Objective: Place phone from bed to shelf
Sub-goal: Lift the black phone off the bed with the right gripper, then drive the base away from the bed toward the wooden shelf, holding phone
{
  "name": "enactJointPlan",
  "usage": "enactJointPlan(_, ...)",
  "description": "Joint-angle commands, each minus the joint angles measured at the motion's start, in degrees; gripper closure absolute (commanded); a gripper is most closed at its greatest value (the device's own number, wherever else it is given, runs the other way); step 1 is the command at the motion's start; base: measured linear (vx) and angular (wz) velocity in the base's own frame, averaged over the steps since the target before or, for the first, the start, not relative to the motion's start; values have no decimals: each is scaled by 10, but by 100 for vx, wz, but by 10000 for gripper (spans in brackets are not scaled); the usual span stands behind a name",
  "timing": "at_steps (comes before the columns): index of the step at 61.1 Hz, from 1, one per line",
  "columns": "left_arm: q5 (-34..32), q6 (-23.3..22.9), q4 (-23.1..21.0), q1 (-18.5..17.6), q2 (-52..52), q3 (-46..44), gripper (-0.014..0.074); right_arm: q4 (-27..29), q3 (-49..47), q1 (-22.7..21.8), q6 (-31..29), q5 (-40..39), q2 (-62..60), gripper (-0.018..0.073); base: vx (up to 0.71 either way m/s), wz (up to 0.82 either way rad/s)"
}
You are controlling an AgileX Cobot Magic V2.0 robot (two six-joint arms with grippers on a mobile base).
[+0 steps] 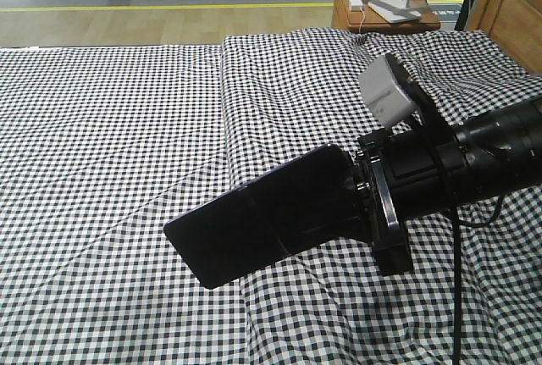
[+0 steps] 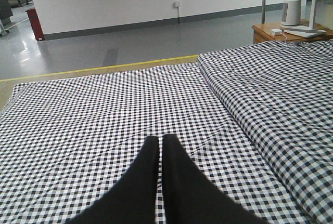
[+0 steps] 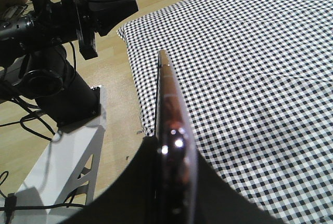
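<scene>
The phone [image 1: 254, 225], a glossy black slab, hangs tilted above the checked bed [image 1: 118, 111], and my right gripper [image 1: 343, 204] is shut on its right end. The right wrist view shows the phone [image 3: 167, 104] edge-on between the dark fingers [image 3: 130, 182], over the bed's [image 3: 250, 68] corner. My left gripper [image 2: 160, 141] is shut with nothing in it and hovers high by the bed's near edge. It also appears in the right wrist view, where the left gripper [image 3: 130, 5] points in from past the bed's edge. The shelf is out of view.
An orange-brown nightstand [image 1: 351, 11] with white devices stands beyond the bed's far edge, and a panelled wooden piece [image 1: 508, 1] is at the far right. A raised fold [image 1: 224, 102] runs down the cloth. The robot's white base [image 3: 67, 156] and cables sit on the wood floor beside the bed.
</scene>
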Motion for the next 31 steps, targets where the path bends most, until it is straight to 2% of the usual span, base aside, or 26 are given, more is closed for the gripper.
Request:
enactJointPlan(1, -42, -3, -5, 2, -3, -13, 595, 45, -16, 0, -8, 36, -19, 562, 0, 0)
enactJointPlan(31, -42, -3, -5, 2, -3, -13, 595, 45, -16, 0, -8, 36, -19, 562, -2, 8)
